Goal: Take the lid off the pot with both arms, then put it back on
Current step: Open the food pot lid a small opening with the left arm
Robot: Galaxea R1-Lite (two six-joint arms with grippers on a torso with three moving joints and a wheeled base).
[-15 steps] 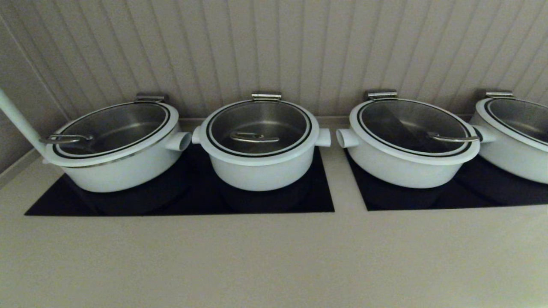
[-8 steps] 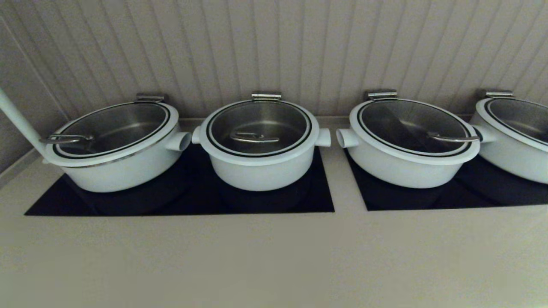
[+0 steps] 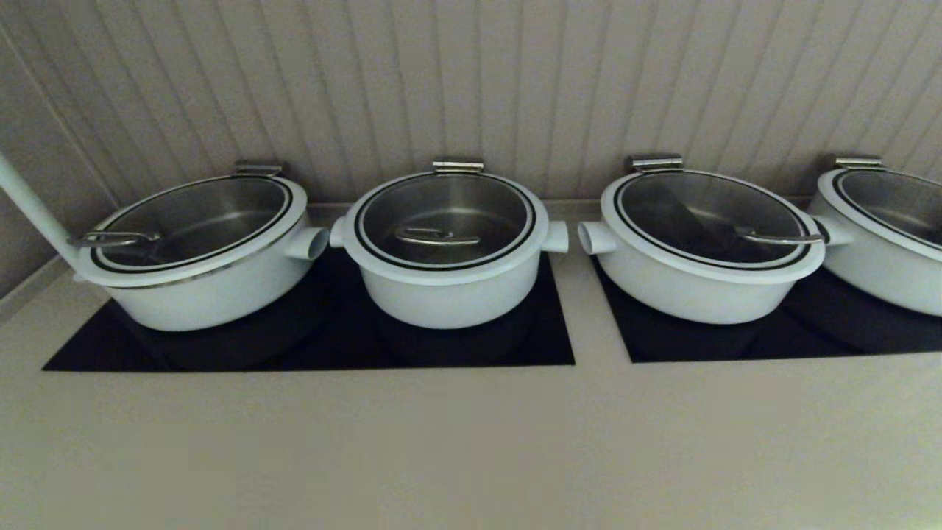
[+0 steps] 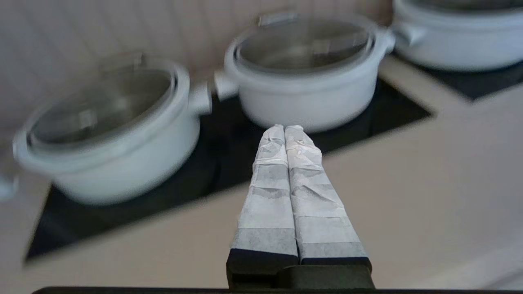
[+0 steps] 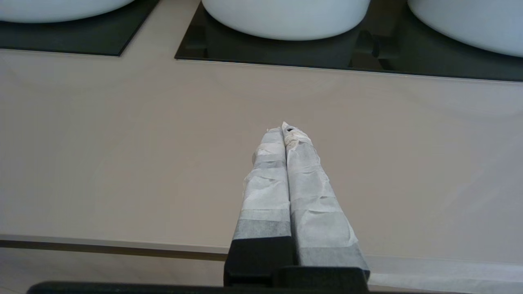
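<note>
1. The task looked unstarted: the lid (image 3: pixel 445 221) sat seated on the pot (image 3: pixel 447 291), second from the left on the dark cooktop panel (image 3: pixel 221 353), its steel handle (image 3: pixel 436 236) untouched.
2. The left gripper (image 4: pixel 284 127) hung over the counter (image 3: pixel 471 442) short of the pot, fingers pressed together and empty.
3. The right gripper (image 5: pixel 282 126) hovered over bare counter, likewise closed on nothing.
4. Reaching, opening, gripping, lifting and replacing all remained.
5. Against the earlier head view frames, nothing on the counter had changed; neither arm showed there. The left wrist view was blurred, perhaps from that arm moving.
</note>
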